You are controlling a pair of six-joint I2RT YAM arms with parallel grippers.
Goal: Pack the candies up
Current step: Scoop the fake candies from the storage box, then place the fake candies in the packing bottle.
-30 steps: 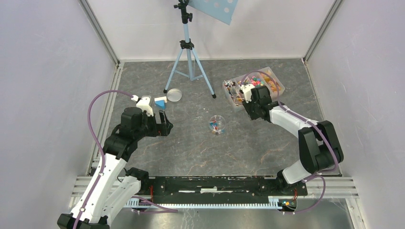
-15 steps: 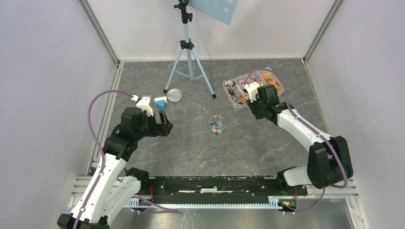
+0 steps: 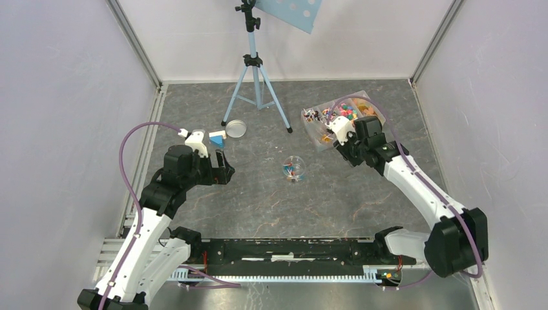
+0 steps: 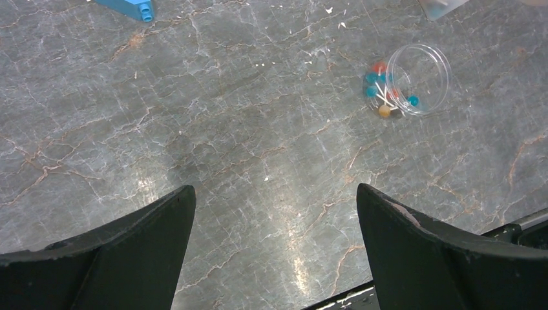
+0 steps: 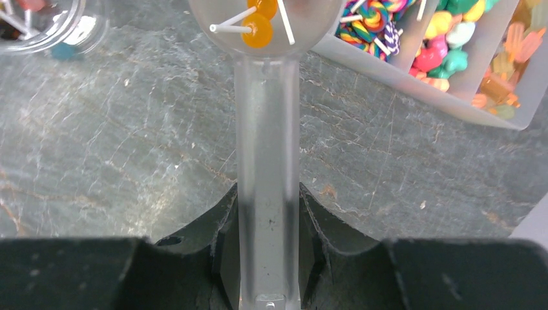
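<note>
The candies [image 5: 446, 39] fill a clear compartment tray [image 5: 413, 87] at the back right, also seen from above as the tray [image 3: 375, 116]. My right gripper [image 5: 267, 200] is shut on the handle of a translucent scoop [image 5: 267, 148]. Its bowl holds orange lollipops [image 5: 256, 30], just in front of the tray. A small clear jar [image 3: 294, 168] with a few candies [image 4: 381, 84] sits mid-table, and the jar [image 5: 39, 26] lies left of the scoop. My left gripper [image 4: 274, 190] is open over bare table, left of the jar.
A round silver lid [image 3: 235, 128] and a blue-and-white block [image 3: 217, 137] lie beyond the left gripper [image 3: 223, 166]. A light-blue tripod [image 3: 255, 84] stands at the back centre. Grey walls close in three sides.
The right arm's elbow has swung out to the right and its wrist has shifted slightly right by the tray, still holding the scoop. The left arm has not moved.
</note>
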